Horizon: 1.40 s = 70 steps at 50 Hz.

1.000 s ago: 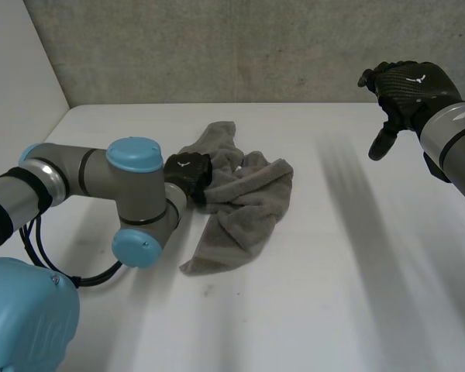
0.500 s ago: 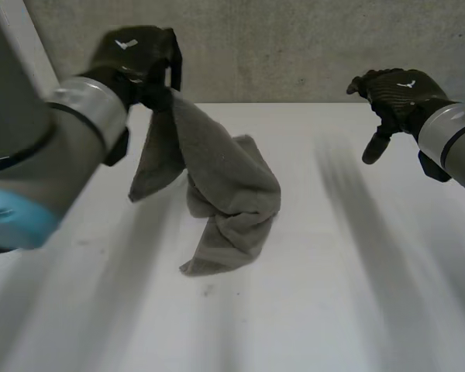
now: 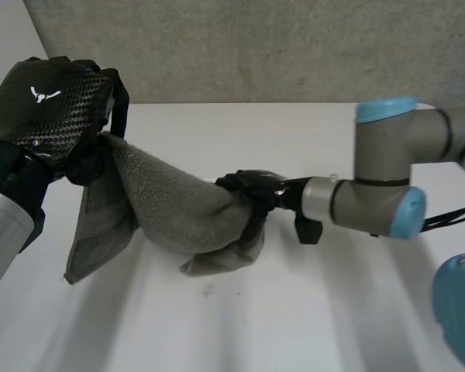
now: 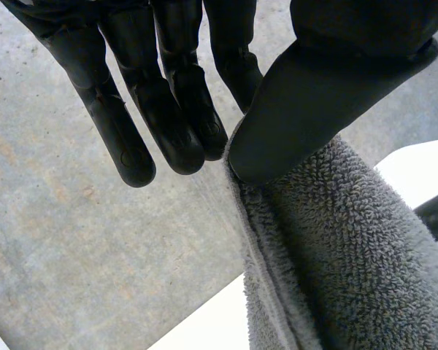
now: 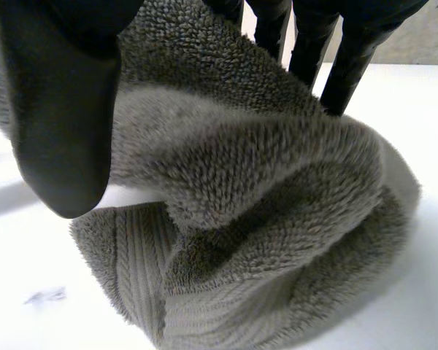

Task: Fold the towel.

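The grey towel (image 3: 178, 213) hangs in a slope from my left hand (image 3: 46, 108), raised high at the table's left, down to its bunched end on the white table (image 3: 310, 310). In the left wrist view the thumb (image 4: 314, 102) presses the towel's hemmed edge (image 4: 328, 248) against the fingers (image 4: 168, 95). My right hand (image 3: 252, 187) has reached in from the right to the bunched lower part. There its thumb (image 5: 51, 109) lies on one side of the thick fold (image 5: 263, 197) and its straight fingers (image 5: 336, 65) on the other, without clamping it.
A grey concrete wall (image 3: 256, 46) closes the table's far side. My right arm (image 3: 380, 182) stretches across the right half of the table. Bare table lies in front of the towel.
The left hand has lifted the towel's edge up and toward the camera. The right hand has swung down from the far right and reached into the bunched towel.
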### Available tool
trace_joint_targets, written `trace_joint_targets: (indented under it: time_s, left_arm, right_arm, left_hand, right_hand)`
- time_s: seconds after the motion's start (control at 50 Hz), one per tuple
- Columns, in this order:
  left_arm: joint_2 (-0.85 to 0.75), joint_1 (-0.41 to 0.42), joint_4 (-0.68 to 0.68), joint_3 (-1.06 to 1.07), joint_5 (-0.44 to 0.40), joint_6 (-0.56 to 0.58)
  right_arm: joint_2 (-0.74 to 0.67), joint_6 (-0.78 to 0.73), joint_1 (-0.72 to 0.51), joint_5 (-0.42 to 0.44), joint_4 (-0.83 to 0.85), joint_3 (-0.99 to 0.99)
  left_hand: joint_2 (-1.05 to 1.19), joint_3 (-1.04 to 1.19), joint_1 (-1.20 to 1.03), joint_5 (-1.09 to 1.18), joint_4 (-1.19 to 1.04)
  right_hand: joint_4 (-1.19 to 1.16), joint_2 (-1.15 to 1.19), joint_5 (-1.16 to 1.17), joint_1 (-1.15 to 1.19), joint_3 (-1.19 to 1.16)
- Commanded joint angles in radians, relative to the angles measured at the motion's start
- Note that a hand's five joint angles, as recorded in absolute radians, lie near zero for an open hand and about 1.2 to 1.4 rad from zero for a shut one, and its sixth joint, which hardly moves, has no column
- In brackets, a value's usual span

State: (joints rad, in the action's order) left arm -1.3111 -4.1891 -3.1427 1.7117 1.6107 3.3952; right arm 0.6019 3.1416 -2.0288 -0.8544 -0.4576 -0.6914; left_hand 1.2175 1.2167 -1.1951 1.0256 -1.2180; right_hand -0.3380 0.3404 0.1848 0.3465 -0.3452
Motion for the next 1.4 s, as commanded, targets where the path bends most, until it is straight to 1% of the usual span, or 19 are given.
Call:
trace_joint_targets:
  time_s: [0.02,0.16,0.22,0.32,0.42,0.54,0.6,0.68,0.7,0.72,0.74,0.76,0.78,0.8,0.9,0.98,1.12,1.24,1.4]
  left_arm:
    - [0.003,-0.012,0.003,-0.001,0.000,-0.004]
    - [-0.016,-0.061,-0.042,-0.018,-0.002,-0.004]
    - [-0.031,-0.106,-0.117,-0.052,-0.009,-0.002]
    - [-0.170,-0.147,-0.274,-0.137,-0.072,-0.004]
    - [-0.296,-0.158,-0.379,-0.272,-0.088,-0.008]
    - [-0.459,-0.143,-0.370,-0.363,-0.071,-0.016]
    - [-0.500,-0.138,-0.362,-0.328,-0.071,-0.016]
    - [-0.524,-0.134,-0.367,-0.254,-0.077,-0.014]
    - [-0.531,-0.134,-0.369,-0.218,-0.080,-0.010]
    - [-0.534,-0.134,-0.369,-0.184,-0.081,-0.008]
    - [-0.534,-0.134,-0.369,-0.184,-0.081,-0.008]
    - [-0.536,-0.134,-0.370,-0.150,-0.081,-0.008]
    - [-0.536,-0.135,-0.372,-0.120,-0.083,-0.007]
    - [-0.536,-0.135,-0.372,-0.119,-0.083,-0.007]
    - [-0.519,-0.143,-0.372,-0.037,-0.088,-0.005]
    - [-0.498,-0.138,-0.369,-0.008,-0.088,-0.007]
    - [-0.369,-0.140,-0.364,0.115,-0.089,-0.005]
    - [-0.277,-0.138,-0.367,0.190,-0.089,-0.005]
    - [-0.154,-0.143,-0.372,0.316,-0.089,-0.004]
  right_arm:
    - [-0.086,0.002,-0.091,-0.161,0.007,0.162]
    - [-0.100,-0.008,-0.108,-0.302,0.086,0.308]
    - [-0.083,-0.017,-0.108,-0.350,0.129,0.337]
    - [0.089,-0.121,-0.074,-0.556,0.363,0.357]
    - [0.217,-0.211,-0.061,-0.629,0.442,0.279]
    - [0.326,-0.344,-0.073,-0.614,0.326,0.056]
    - [0.415,-0.545,-0.109,-0.624,0.141,-0.237]
    - [0.469,-0.634,-0.116,-0.617,0.047,-0.454]
    - [0.498,-0.664,-0.119,-0.617,0.007,-0.550]
    - [0.521,-0.685,-0.119,-0.623,-0.024,-0.633]
    - [0.521,-0.686,-0.119,-0.623,-0.024,-0.634]
    - [0.542,-0.696,-0.119,-0.612,-0.048,-0.699]
    - [0.542,-0.696,-0.119,-0.612,-0.049,-0.700]
    - [0.562,-0.698,-0.117,-0.609,-0.058,-0.735]
    - [0.621,-0.673,-0.113,-0.568,-0.010,-0.726]
    - [0.676,-0.573,-0.088,-0.569,0.130,-0.656]
    - [0.677,-0.425,-0.022,-0.548,0.177,-0.568]
    - [0.557,-0.402,-0.024,-0.506,0.157,-0.456]
    - [0.345,-0.403,-0.034,-0.491,-0.024,-0.246]
  left_hand:
    - [0.179,0.180,-0.201,0.196,-0.178]
    - [0.179,0.180,-0.201,0.196,-0.178]
    - [0.179,0.180,-0.201,0.196,-0.178]
    - [0.179,0.180,-0.201,0.196,-0.178]
    - [0.179,0.180,-0.201,0.196,-0.178]
    - [0.179,0.180,-0.201,0.196,-0.178]
    - [0.179,0.180,-0.201,0.196,-0.178]
    - [0.179,0.180,-0.201,0.196,-0.178]
    - [0.179,0.180,-0.201,0.196,-0.178]
    - [0.179,0.180,-0.201,0.196,-0.178]
    - [0.179,0.180,-0.201,0.196,-0.178]
    - [0.179,0.180,-0.201,0.196,-0.178]
    - [0.179,0.180,-0.201,0.196,-0.178]
    - [0.179,0.180,-0.201,0.196,-0.178]
    - [0.179,0.180,-0.201,0.196,-0.178]
    - [0.179,0.180,-0.201,0.196,-0.178]
    - [0.179,0.180,-0.201,0.196,-0.178]
    - [0.179,0.180,-0.201,0.196,-0.178]
    - [0.179,0.180,-0.201,0.196,-0.178]
  right_hand:
    - [-0.213,0.210,0.191,0.204,-0.206]
    - [-1.057,1.054,1.035,1.048,-1.050]
    - [-1.058,1.056,1.037,1.050,-1.051]
    - [-1.058,1.056,1.037,1.050,-1.051]
    - [-1.058,1.056,1.037,1.050,-1.051]
    - [-1.058,1.056,1.037,1.050,-1.051]
    - [-1.058,1.056,1.037,1.050,-1.051]
    - [-1.033,1.031,1.012,1.024,-1.026]
    - [-0.797,0.795,0.776,0.789,-0.790]
    - [-0.406,0.403,0.384,0.397,-0.398]
    - [-0.402,0.399,0.380,0.393,-0.395]
    - [-0.050,0.048,0.029,0.041,-0.043]
    - [-0.046,0.044,0.025,0.038,-0.039]
    - [0.157,-0.159,-0.178,-0.166,0.164]
    - [0.164,-0.166,-0.185,-0.172,0.171]
    - [0.164,-0.166,-0.185,-0.172,0.171]
    - [0.164,-0.166,-0.185,-0.172,0.171]
    - [0.130,-0.132,-0.151,-0.138,0.137]
    - [0.013,-0.015,-0.034,-0.021,0.020]
